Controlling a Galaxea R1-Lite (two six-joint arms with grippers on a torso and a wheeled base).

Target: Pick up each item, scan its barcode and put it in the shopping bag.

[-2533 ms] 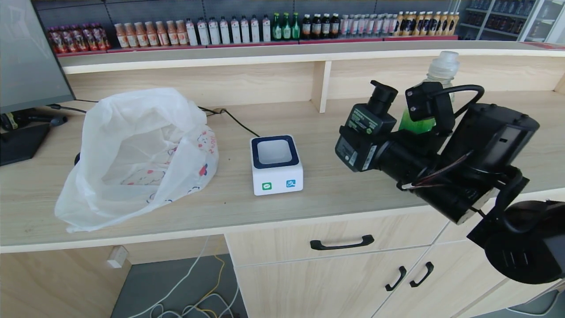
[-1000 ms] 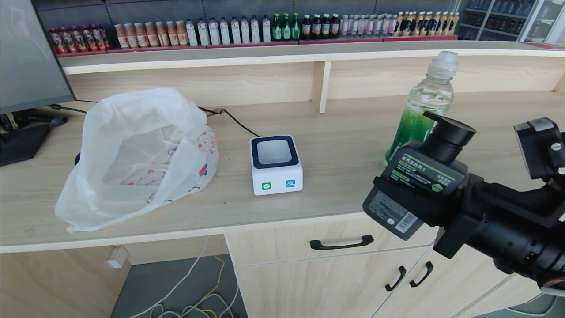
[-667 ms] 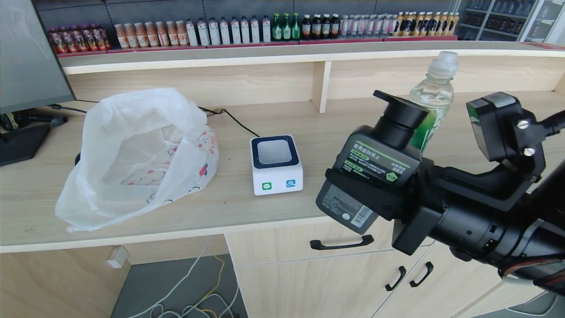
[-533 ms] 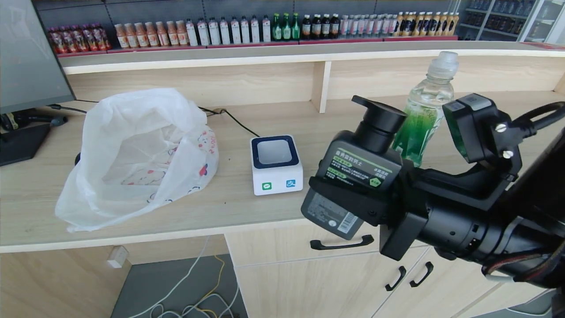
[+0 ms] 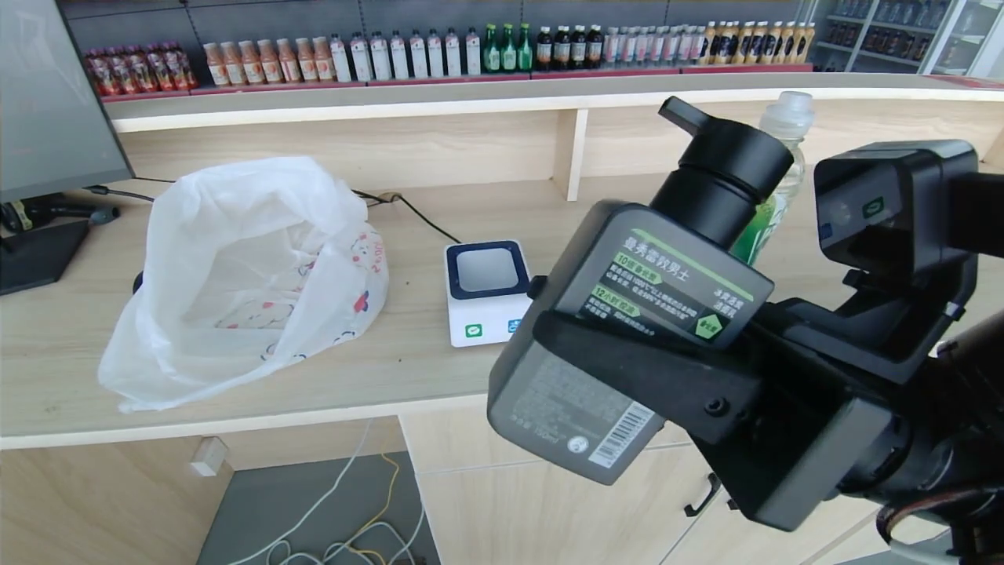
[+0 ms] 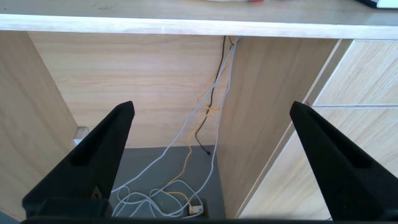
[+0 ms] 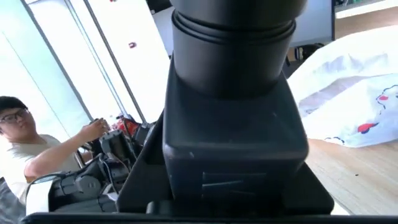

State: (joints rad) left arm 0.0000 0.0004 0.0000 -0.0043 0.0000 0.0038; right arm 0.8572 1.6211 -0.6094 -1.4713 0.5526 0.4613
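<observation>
The right arm (image 5: 902, 439) is extended leftward from the right side, wrist high and close to the head camera. Its gripper (image 5: 627, 369) is clamped across a black bottle (image 5: 667, 275) tilted cap-up. The left gripper (image 6: 210, 124) sits low, pointing forward, fingers (image 6: 93, 162) spread wide apart.

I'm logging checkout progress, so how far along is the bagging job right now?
Done: nothing that I can make out inside the shopping bag. In hand: the right gripper holds the black pump bottle raised off the counter, not yet at the scanner. Left: scan it, bag it, then the green bottle standing on the counter.
</observation>
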